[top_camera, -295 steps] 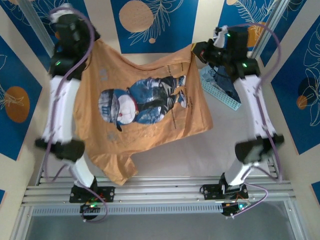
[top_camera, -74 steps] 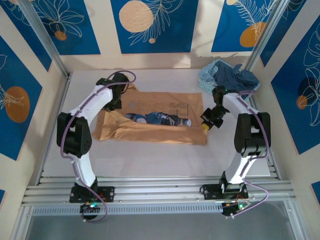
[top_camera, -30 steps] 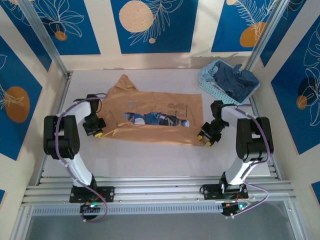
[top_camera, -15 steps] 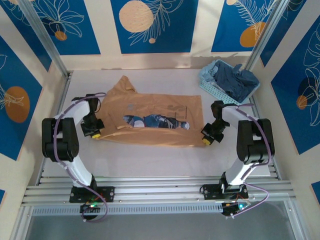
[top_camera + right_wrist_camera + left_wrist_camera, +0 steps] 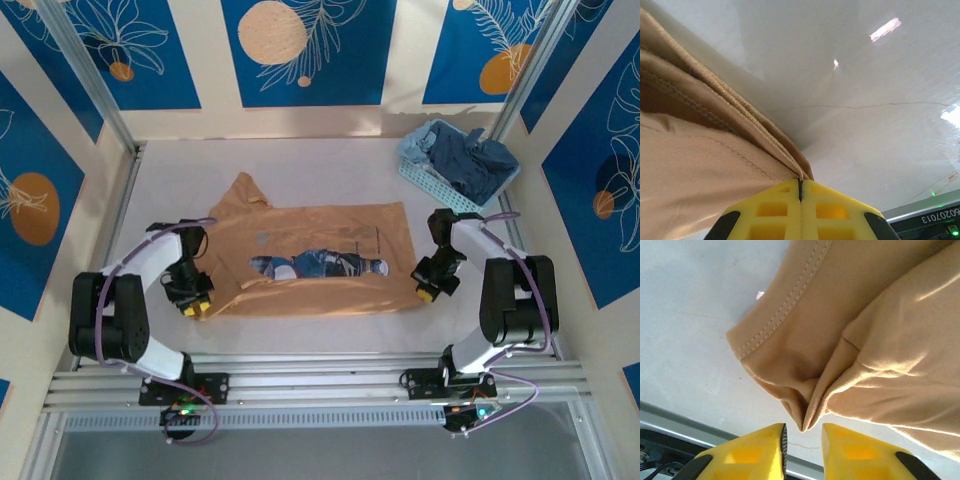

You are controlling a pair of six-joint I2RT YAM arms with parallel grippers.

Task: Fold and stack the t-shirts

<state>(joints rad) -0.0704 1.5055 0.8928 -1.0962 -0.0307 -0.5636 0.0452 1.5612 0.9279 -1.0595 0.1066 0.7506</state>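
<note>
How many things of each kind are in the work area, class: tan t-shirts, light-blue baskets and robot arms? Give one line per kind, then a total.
tan t-shirt: 1
light-blue basket: 1
robot arms: 2 (left arm, right arm)
Total: 4

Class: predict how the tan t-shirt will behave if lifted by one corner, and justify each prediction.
Probably floppy: the tan t-shirt lies folded over itself, its corner bunched into soft creases by the left gripper. Likely thin and light: the right gripper pinches its layered edge with jaws practically shut. Lifted, it would likely drape and sag.
</note>
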